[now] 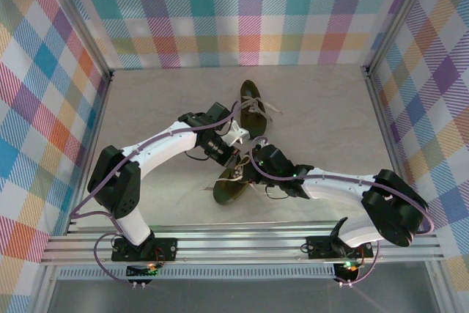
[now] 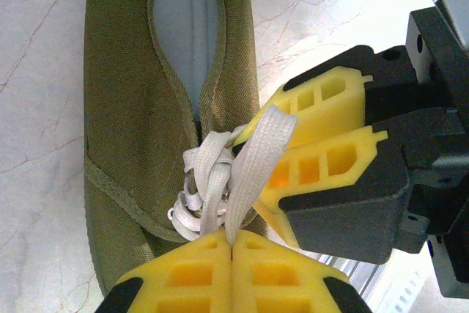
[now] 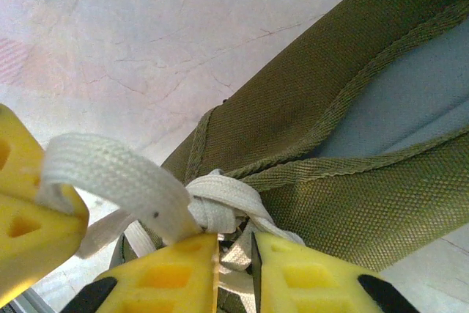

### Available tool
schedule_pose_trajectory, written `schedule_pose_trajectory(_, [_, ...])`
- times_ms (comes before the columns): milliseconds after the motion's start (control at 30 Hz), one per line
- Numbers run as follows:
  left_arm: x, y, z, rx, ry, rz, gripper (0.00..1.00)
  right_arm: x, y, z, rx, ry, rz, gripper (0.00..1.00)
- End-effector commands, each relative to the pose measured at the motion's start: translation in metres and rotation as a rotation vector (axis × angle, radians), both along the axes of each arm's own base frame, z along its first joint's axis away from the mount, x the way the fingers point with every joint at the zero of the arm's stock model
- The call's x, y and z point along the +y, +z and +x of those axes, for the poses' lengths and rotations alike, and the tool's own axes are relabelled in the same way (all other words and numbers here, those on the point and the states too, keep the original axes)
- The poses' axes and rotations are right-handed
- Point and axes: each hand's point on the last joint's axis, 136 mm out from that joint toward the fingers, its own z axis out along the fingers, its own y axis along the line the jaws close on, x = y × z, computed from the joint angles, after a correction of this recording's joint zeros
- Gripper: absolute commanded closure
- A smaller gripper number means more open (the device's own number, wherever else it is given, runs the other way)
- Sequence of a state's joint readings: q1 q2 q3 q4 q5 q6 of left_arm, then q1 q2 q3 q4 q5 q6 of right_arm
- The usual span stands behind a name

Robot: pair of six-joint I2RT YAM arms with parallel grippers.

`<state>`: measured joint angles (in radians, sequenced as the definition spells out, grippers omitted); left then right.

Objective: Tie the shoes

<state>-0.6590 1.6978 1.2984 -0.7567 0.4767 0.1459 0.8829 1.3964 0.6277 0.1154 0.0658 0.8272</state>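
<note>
Left wrist view: the left gripper (image 2: 232, 243) is closed, fingertips pressed together on a flat cream lace (image 2: 253, 159) that rises from the pinch. The strand runs up and right to the right gripper (image 2: 277, 141), which stands just beside it over the shoe opening

Right wrist view: the right gripper's jaws stand narrowly apart, with lace filling the gap; read this as not yet a clamp on the lace. A loose first knot (image 3: 220, 207) sits at the throat of the olive-green shoe, directly below both grippers

Top external view: the near shoe (image 1: 229, 192) lies on the worktop (image 1: 330, 122) at centre, just in front of the two arm bases. The far shoe (image 1: 253, 104) lies behind it, its laces spread loose. Both grippers meet over the far end of the near shoe, so that is judged to be the shoe being tied

Step in hand: forming the bow on the near shoe, with only the left gripper holding part of the lace above the knot

Next move calls for:
- drawing the grippers apart, left and right, to take up slack
- first closing the right gripper on the lace, then keeping both clamps firm so the flat lace does not slip
- a level pull, so the light shoe does not lift or turn
</note>
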Motion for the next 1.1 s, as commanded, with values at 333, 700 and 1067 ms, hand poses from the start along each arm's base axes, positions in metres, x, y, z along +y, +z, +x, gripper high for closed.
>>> schedule_pose_trajectory(333, [0.001, -0.005, -0.005, 0.031, 0.001, 0.008, 1.0, 0.018, 0.009, 0.013, -0.028, 0.018, 0.037, 0.75])
schedule_pose_trajectory(700, [0.002, -0.003, -0.005, 0.023, 0.006, 0.004, 1.0, 0.02, -0.005, 0.019, -0.025, 0.001, 0.029, 0.89])
schedule_pose_trajectory(1067, [0.014, -0.01, 0.004, 0.021, 0.064, 0.034, 1.0, 0.001, 0.028, 0.01, -0.159, 0.024, 0.065, 1.0])
